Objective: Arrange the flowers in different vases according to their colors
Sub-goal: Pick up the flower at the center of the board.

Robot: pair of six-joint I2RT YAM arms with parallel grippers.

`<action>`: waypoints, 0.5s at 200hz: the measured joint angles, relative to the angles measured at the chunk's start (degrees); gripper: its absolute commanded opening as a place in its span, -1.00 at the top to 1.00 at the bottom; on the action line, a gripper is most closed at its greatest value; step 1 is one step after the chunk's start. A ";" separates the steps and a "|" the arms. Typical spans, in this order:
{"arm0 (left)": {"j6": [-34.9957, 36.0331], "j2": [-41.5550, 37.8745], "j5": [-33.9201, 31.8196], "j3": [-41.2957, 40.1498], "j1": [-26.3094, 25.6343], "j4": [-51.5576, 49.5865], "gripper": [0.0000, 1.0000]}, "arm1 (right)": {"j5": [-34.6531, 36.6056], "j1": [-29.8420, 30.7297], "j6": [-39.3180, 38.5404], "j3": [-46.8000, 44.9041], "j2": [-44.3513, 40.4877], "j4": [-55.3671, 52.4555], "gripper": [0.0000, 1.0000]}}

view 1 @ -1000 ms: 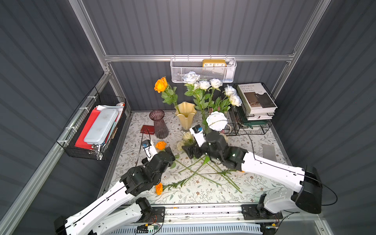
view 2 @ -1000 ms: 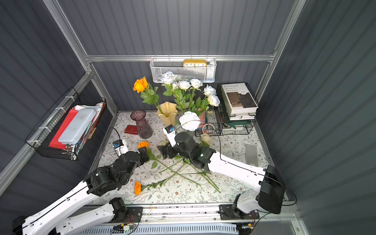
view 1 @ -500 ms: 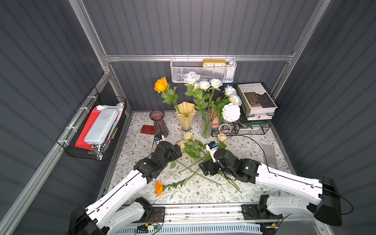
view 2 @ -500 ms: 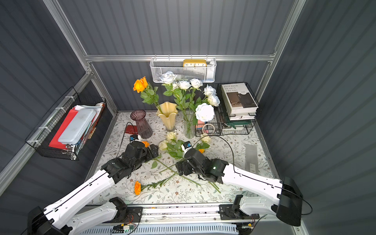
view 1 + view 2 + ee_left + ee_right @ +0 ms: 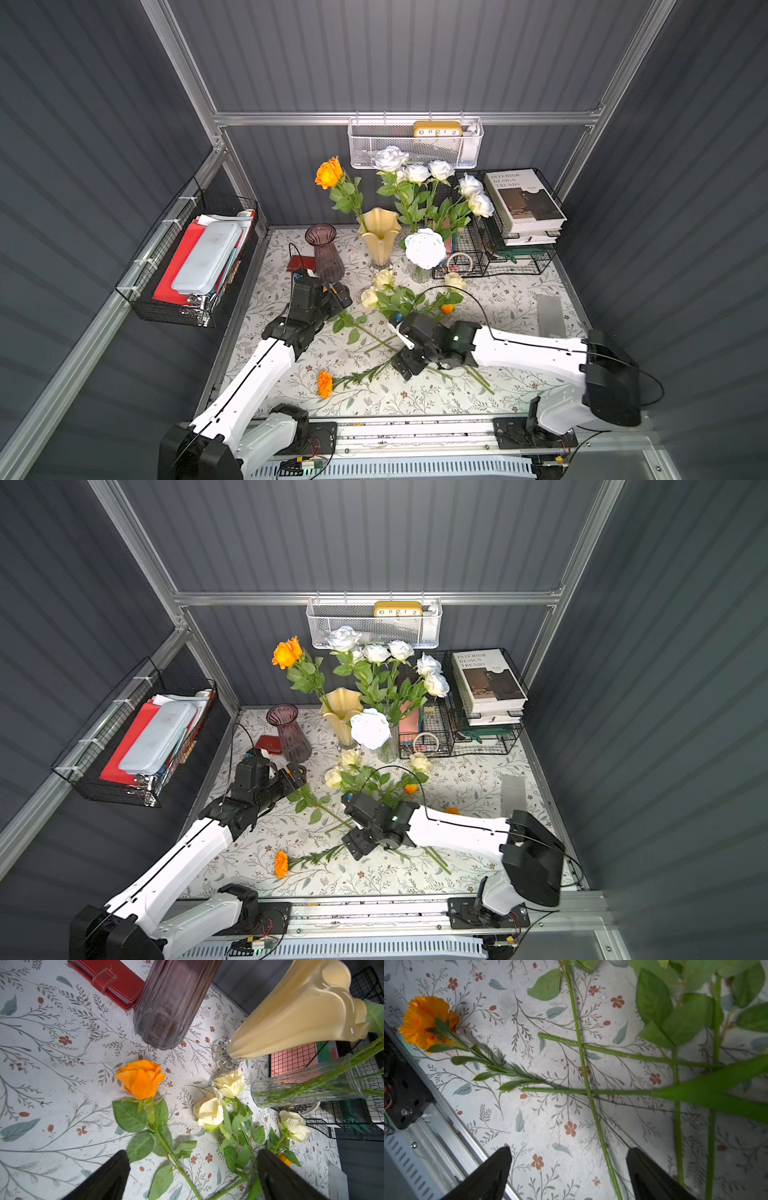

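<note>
While both arms lean over the tablecloth [image 5: 511,299] in a top view, the left gripper [image 5: 337,298] stands spread wide and empty just in front of the purple vase [image 5: 325,254]. The right gripper [image 5: 405,368] hangs equally wide over crossed stems and grips nothing. An orange rose [image 5: 329,173] stands in the cream-yellow vase [image 5: 380,237], and white roses [image 5: 424,248] fill the clear vase [image 5: 419,275] beside it. Cream-yellow roses [image 5: 384,279] lie loose mid-table, and a marigold [image 5: 325,383] lies near the front rail.

From the left wrist, the gripper's fingers [image 5: 108,1176] sit far apart. The leafy stem of a second orange rose [image 5: 141,1079] runs between them beside those of cream-yellow roses, flat on the cloth and ungripped. Beyond it stand the three vases, with a red wallet [image 5: 116,978] just beside the purple one.

From the right wrist, the jaws are parted wide above the cloth. One bare stem [image 5: 591,1105] passes between them, lying loose among other crossed stems. The marigold lies off to one side, near the rail.
</note>
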 measured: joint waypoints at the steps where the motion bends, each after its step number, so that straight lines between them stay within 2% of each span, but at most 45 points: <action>1: 0.04 0.00 0.09 0.00 0.15 0.00 -0.98 | 0.02 0.00 -0.13 0.26 0.28 0.02 -0.83; 44: 2.97 -0.22 3.50 0.04 9.66 0.04 -0.99 | 0.61 -0.33 -6.58 12.70 13.27 1.46 -0.78; 100: 4.48 -0.39 5.73 0.04 10.54 0.39 -0.99 | 0.44 -4.11 -10.97 17.40 21.81 2.89 -0.71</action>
